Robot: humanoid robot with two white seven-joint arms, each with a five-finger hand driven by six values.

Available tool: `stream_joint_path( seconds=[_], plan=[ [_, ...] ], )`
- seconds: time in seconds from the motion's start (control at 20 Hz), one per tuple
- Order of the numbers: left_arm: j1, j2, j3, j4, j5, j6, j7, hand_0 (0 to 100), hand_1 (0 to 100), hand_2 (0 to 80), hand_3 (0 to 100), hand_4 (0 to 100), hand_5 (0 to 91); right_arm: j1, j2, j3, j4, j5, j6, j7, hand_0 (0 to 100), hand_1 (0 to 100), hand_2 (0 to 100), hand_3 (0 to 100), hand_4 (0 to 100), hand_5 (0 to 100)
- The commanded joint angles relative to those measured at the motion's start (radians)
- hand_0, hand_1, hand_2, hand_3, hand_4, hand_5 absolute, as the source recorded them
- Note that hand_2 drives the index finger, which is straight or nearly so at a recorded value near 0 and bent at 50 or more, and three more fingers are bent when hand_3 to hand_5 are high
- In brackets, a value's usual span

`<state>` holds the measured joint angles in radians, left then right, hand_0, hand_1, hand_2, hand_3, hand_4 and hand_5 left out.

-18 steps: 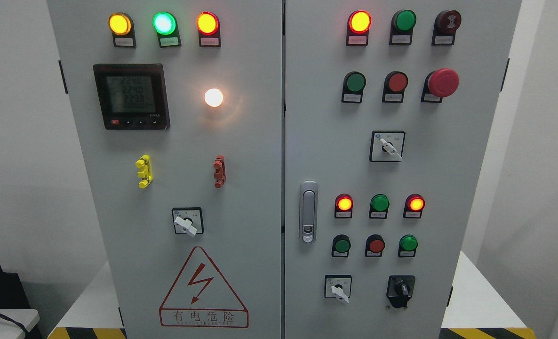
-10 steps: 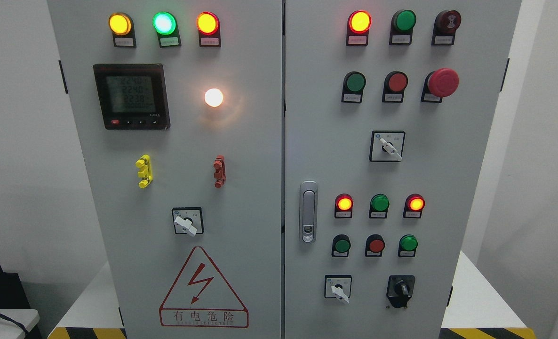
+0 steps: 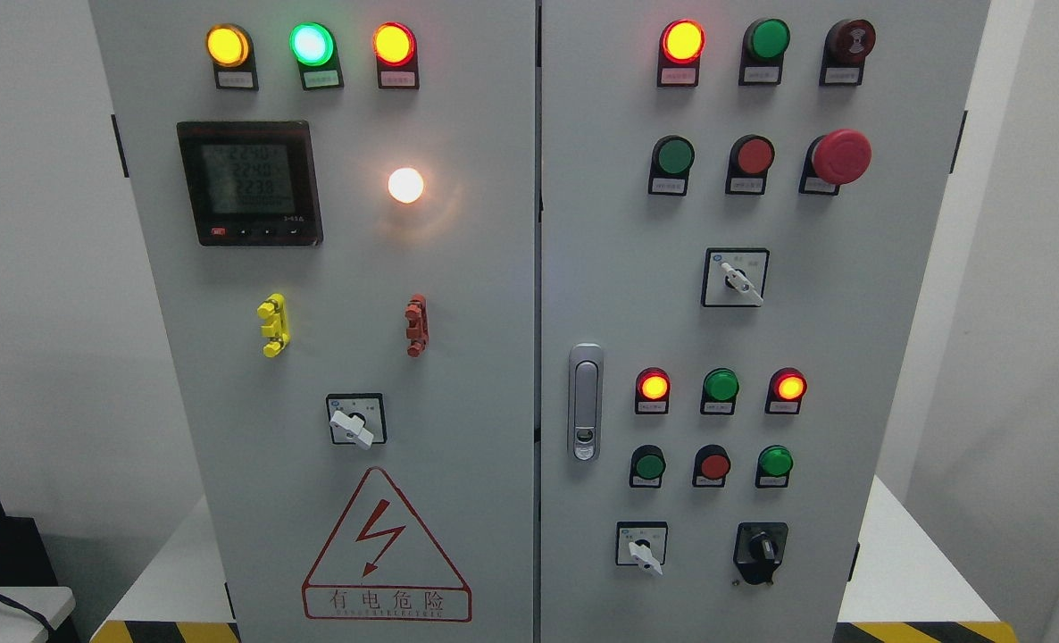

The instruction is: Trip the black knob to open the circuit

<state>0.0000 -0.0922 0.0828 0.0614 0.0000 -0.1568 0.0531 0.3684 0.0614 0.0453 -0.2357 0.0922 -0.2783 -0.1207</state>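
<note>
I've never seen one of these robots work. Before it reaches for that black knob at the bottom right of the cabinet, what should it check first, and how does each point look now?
1. Black knob in plain sight, low on the right door: ok.
2. Nothing in front of the knob: ok.
3. White-handled switch to its left stands apart from it: ok.
4. Robot's hands in view and ready: not ok, neither hand shows.
5. Which way the knob must turn: cannot tell, its markings are too small.
6. Red mushroom button far above, out of the reach path: ok.

No arm in view, neither hand visible, head view only
</note>
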Motion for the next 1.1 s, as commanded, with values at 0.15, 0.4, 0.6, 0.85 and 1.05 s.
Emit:
stream_joint_path(
  seconds=[0.15,0.4,0.6,0.85,1.05],
  plan=[
    [-0.008,0.0,0.0,0.0,-0.032,0.0,0.001,12,39,0.0,0,0,0.0,0.128,-0.011,-0.077,-0.299,0.006,-0.148,-0.051,30,44,6,47,56,63],
    [-0.008,0.0,0.0,0.0,-0.032,0.0,0.001,12,39,0.0,0,0,0.0,0.234,-0.018,-0.084,-0.499,0.006,-0.287,-0.172,30,48,20,59,66,74],
    [-0.008,0.0,0.0,0.0,-0.034,0.0,0.001,12,39,0.0,0,0,0.0,0.308,-0.017,-0.082,-0.615,0.015,-0.464,-0.232,30,55,29,67,73,80],
    [-0.008,0.0,0.0,0.0,-0.034,0.0,0.001,12,39,0.0,0,0,0.0,0.325,-0.026,-0.105,-0.665,0.015,-0.631,-0.247,30,60,33,72,77,85],
    [-0.008,0.0,0.0,0.0,-0.032,0.0,0.001,12,39,0.0,0,0,0.0,0.325,-0.029,-0.131,-0.81,0.015,-0.67,-0.246,30,64,37,76,81,88]
  ],
)
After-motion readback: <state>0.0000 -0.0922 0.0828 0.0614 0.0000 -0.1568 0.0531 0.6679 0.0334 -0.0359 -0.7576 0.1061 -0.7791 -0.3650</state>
